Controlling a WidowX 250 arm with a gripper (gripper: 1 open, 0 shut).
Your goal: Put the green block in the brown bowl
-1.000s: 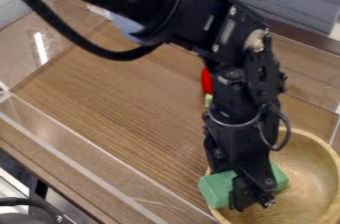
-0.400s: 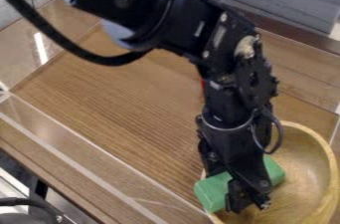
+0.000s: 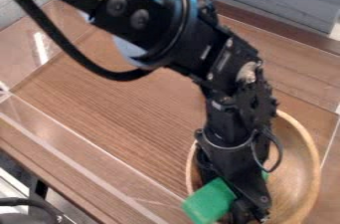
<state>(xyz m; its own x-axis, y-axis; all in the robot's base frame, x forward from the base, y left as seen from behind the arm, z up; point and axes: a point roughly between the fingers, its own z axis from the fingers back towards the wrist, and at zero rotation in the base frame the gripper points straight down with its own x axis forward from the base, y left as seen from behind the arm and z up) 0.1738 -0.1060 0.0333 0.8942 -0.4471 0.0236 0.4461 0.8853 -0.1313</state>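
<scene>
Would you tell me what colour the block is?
Mint green, shown in the camera view.

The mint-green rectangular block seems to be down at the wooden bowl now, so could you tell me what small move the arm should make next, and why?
Probably shift the held block fully over the bowl, then open the jaws. The mint-green rectangular block sits low at the near rim of the light-tan wooden bowl, and the jaws still appear closed on it, so it should be over the bowl before they let go. Whether it lies fully inside is unclear.
</scene>
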